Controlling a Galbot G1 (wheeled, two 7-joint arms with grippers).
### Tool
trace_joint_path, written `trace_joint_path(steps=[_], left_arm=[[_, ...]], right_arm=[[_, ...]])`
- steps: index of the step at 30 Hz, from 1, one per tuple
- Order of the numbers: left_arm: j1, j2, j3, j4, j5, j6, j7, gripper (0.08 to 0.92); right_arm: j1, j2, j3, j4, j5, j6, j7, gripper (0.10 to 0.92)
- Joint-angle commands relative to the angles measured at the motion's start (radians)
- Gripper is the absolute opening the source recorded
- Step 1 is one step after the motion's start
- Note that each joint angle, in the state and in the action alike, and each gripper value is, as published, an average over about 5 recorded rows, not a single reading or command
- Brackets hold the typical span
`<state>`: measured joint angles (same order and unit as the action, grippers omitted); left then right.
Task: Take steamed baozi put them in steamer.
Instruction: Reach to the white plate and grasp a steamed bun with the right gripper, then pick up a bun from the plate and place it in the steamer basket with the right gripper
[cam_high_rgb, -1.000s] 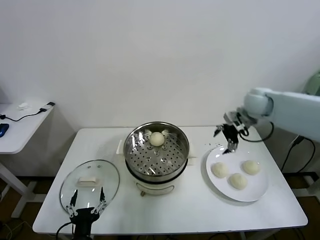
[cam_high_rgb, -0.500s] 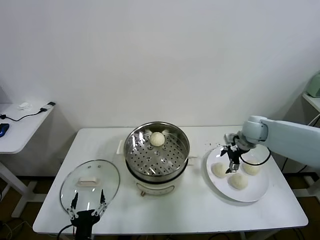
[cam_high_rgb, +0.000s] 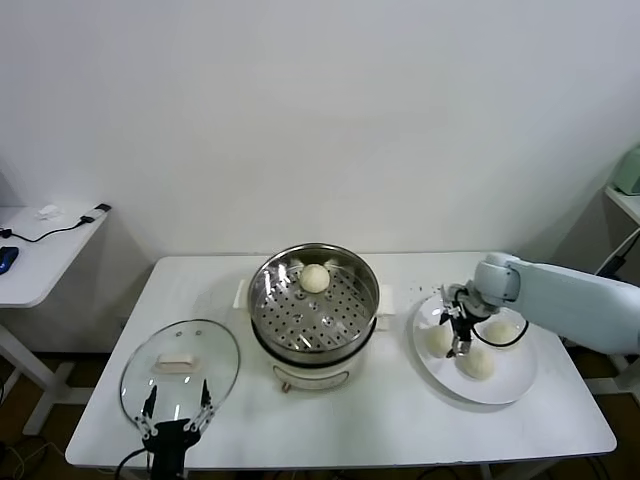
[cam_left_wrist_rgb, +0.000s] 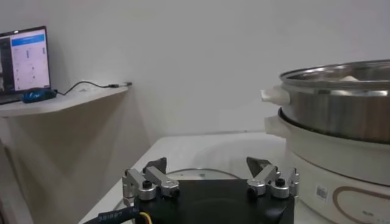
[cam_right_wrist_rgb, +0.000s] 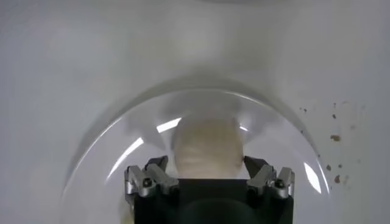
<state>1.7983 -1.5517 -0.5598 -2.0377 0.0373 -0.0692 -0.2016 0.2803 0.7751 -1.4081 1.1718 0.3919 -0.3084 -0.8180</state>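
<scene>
Pick step in hand. Right gripper (cam_high_rgb: 459, 335) low over white plate (cam_high_rgb: 505, 385), centre right of head frame, jaws spread either side of baozi (cam_right_wrist_rgb: 207, 148), not yet clamped. One bun (cam_high_rgb: 314, 278) inside steamer (cam_high_rgb: 314, 300), frame centre. Left gripper (cam_high_rgb: 174, 421) idle, open, bottom left by glass lid (cam_high_rgb: 180, 365). Next, likely: close gently, lift, carry across to steamer.

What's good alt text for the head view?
The right end effector, open, reaches down over a bun on a white plate holding three buns. A fourth bun sits in the steamer at table centre; the left end effector hangs open by the glass lid.
</scene>
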Motion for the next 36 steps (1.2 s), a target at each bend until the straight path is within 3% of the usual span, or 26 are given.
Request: trace_joint_path(steps=[1,22,29,36], left_arm=[[0.000,0.001,0.001,-0.001,-0.001,0.002,0.000,0.823],[0.007,0.002,0.035,-0.014,0.013,-0.006,-0.003,0.823],[0.016,0.008,0.051,-0.026,0.020,-0.006,-0.005,0.823],[0.024,0.017,0.056,-0.045,0.020,-0.004,-0.004,0.823]], right_arm=[[-0.023,-0.010,0.039,0.002,-0.008,-0.008,0.003,0.803],[0.315,-0.123,0.016,0.128,0.052,0.076,-0.138,0.677],[0.579,-0.017,-0.014,0.173,0.257,0.058,-0.146,0.678],[0.668,0.165,-0.025,0.287,0.509,-0.039,-0.028,0.679]])
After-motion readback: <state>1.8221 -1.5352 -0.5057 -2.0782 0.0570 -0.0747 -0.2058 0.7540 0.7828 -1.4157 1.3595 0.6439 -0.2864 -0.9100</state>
